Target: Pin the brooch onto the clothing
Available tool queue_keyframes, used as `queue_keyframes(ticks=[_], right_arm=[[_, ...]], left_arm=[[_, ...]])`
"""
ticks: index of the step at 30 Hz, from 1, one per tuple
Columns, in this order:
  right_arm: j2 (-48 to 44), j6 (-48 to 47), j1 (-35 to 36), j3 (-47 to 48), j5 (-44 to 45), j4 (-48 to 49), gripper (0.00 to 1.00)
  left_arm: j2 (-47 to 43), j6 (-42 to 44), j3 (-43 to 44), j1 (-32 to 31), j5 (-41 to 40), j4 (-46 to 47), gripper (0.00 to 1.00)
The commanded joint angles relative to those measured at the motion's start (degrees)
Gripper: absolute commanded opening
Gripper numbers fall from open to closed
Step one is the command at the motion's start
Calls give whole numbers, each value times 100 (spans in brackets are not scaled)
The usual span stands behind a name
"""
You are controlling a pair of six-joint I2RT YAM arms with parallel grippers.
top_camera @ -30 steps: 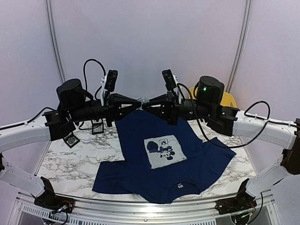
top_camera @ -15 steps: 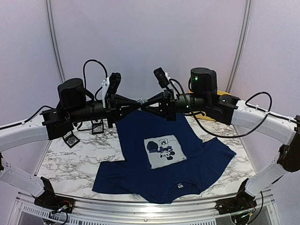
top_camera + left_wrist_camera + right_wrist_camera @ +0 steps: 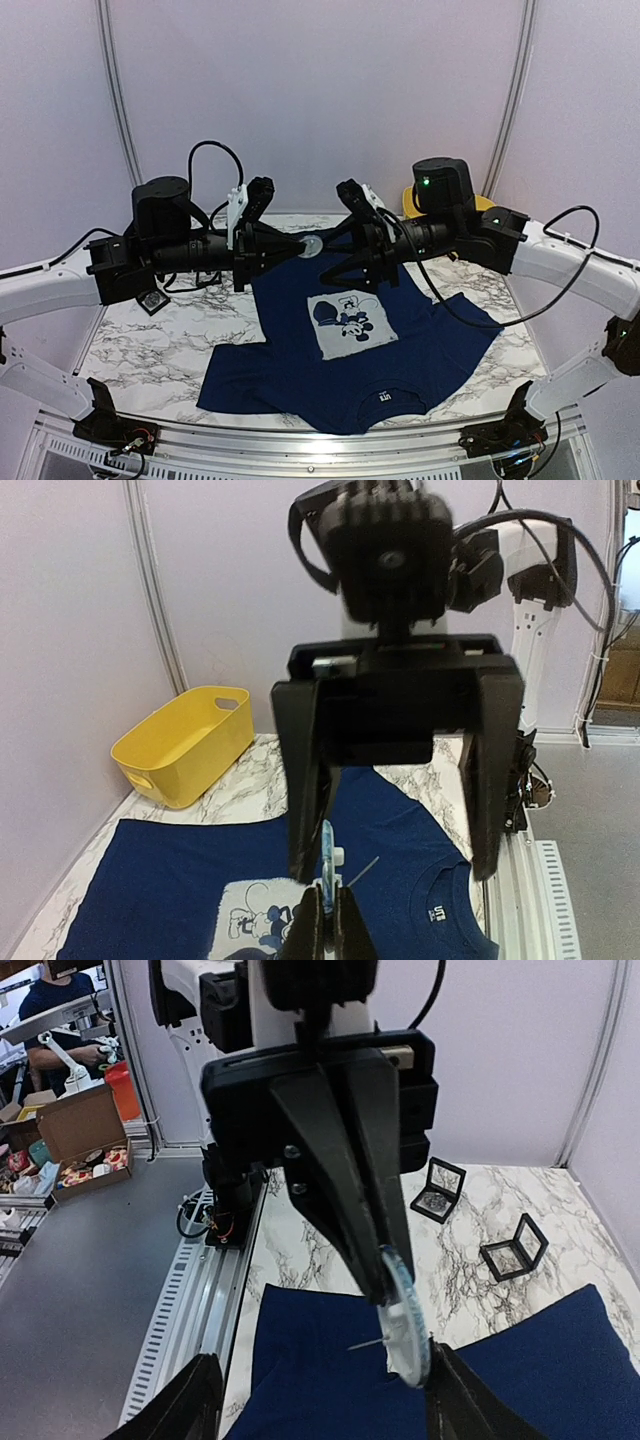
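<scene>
Marble-patterned table is backed by pale wall panels. Grey floor is seen beside the table, and a cardboard box is noted farther off.

The white marbled surface carries a navy T-shirt spread flat, a yellow tub at its far right, and small black boxes at its left.

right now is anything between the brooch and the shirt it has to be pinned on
Nothing visible. The left tool holds the brooch in the air above the T-shirt; the open right tool flanks it, not beneath it.
</scene>
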Motion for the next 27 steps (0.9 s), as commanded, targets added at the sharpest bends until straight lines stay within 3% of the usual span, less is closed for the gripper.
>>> queue_keyframes(ticks=[1,6,11,15,21,27], right_arm=[[-389,-686,-2,-5,48,-502,65],[-540,-266,-100,-270,708,316,58],[-649,253,-135,-514,1170,1257,27],[-500,381,-105,-416,503,1540,28],[-314,520,-79,-364,276,1551,27],[-134,573,-59,-261,357,1467,13]], left_arm=[[-69,178,193,10,-84,-232,0],[-122,114,204,8,105,-141,0],[-224,57,114,10,212,-24,0],[-133,70,180,9,101,-123,0],[-115,68,180,10,115,-108,0],[-121,54,184,10,166,-90,0]])
